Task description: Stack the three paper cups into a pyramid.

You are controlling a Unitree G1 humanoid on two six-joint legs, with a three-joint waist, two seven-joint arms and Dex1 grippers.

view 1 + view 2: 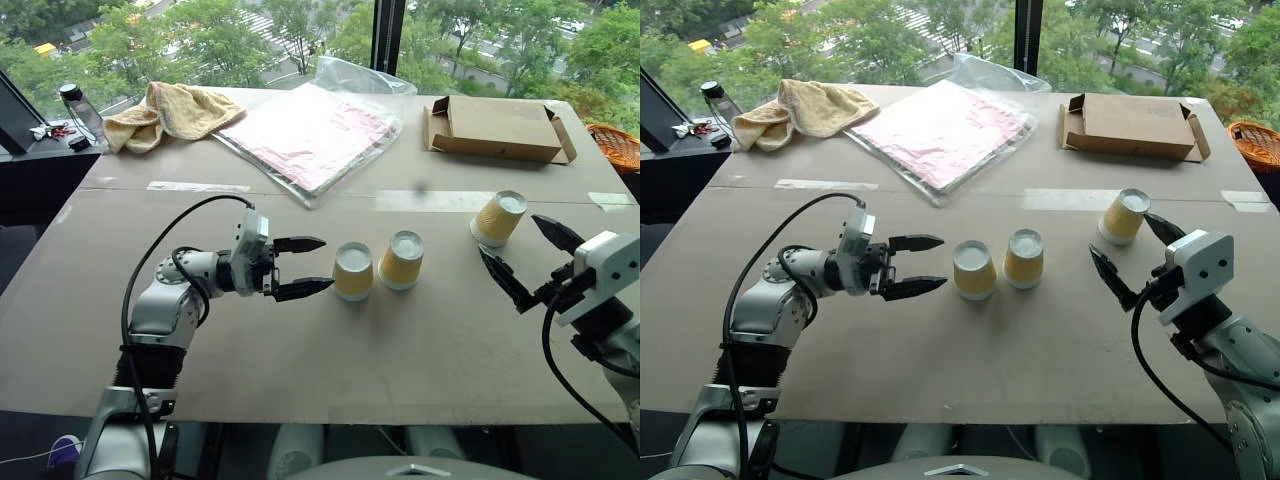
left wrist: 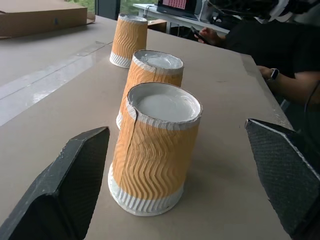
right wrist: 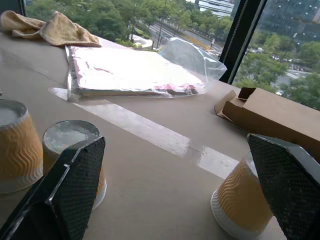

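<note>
1. While all three paper cups stand upside down on the brown table [image 1: 300,370], none is stacked on another, so the pyramid is not yet built.
2. The left cup [image 1: 353,271] and the middle cup [image 1: 402,260] stand just beside each other near the table's centre, white bases up; whether their rims touch I cannot tell.
3. The third cup [image 1: 498,218] stands well apart from that pair, toward the robot's right and a little farther back, next to a strip of clear tape [image 1: 430,200] on the tabletop.
4. The left gripper [image 1: 312,268] points level toward the left cup, its two black fingers spread apart with nothing between them; the lower fingertip [image 1: 320,286] lies just beside the cup's ribbed side, and contact cannot be confirmed.
5. In the left wrist view that cup [image 2: 156,155] sits between the spread fingers with a gap on each side, the other two lined up behind it.
6. The right gripper [image 1: 528,257] is wide open and empty, just short of the third cup on its near side.
7. At the far side lie a yellow towel [image 1: 170,112], a clear plastic bag of pink sheets [image 1: 312,133] and a flat cardboard box [image 1: 497,129].
8. A dark bottle [image 1: 78,106] stands at the far left corner.
9. A person's arm with a wristwatch [image 2: 292,85] rests past the table edge in the left wrist view.
</note>
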